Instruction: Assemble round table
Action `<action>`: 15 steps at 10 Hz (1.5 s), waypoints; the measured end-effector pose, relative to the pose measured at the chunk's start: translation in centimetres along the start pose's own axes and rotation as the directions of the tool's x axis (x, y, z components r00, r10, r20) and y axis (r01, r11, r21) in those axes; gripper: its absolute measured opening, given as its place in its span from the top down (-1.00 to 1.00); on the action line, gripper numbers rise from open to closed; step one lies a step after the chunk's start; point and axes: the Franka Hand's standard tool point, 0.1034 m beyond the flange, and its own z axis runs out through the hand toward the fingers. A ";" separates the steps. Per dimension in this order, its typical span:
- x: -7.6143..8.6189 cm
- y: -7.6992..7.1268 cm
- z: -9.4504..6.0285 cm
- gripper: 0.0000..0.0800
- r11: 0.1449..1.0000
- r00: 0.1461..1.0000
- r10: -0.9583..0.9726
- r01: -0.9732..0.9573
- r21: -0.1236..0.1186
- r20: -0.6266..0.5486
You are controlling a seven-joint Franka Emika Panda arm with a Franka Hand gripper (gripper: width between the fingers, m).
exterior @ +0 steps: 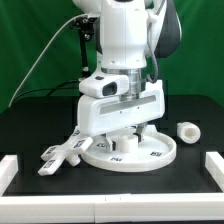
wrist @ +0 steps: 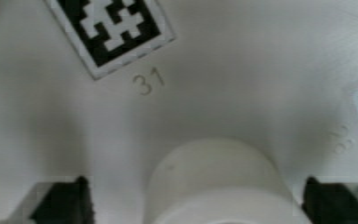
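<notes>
Round disc top (exterior: pixel 152 156) lies flat on the table (exterior: pixel 40 115), about centre, and in the wrist view its face (wrist: pixel 194 105) fills the picture with tag 31 (wrist: pixel 115 30) showing. An upright white cylinder (wrist: pixel 215 180) stands on the disc with its long axis vertical. I read it as the leg seated in the top or a hub of the top, but I can't tell which from here. The end effector (exterior: pixel 130 138) is straight above it, pointing down along that same axis, and the cylinder sits between the fingers (wrist: pixel 60 200) but off toward the right-hand one in the wrist view. The end effector (wrist: pixel 197 200) is wide: I see a gap of bare disc between the cylinder and each dark pad, so nothing is held. My judgement is that the next move turns on that centring. It looks uneven, but closing straight in should grip across the cylinder. A short cylinder (exterior: pixel 188 131) lies on its side on the table at the exterior view's right, clear of the disc. The cross-shaped foot (exterior: pixel 65 152) lies at the exterior view's left, just beside the disc's rim. I can't tell whether they touch.
</notes>
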 end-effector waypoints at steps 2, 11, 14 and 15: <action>0.1 0.0 0.0 -0.01 1.000 1.000 0.002 -0.002 0.002 0.002; 5.2 1.5 -0.2 -0.01 1.000 1.000 0.018 -0.018 0.006 -0.008; 6.5 1.6 -0.2 -0.01 0.999 0.999 0.053 -0.053 0.013 0.003; 7.9 1.8 -0.2 -0.01 0.999 0.999 0.051 -0.051 0.013 -0.001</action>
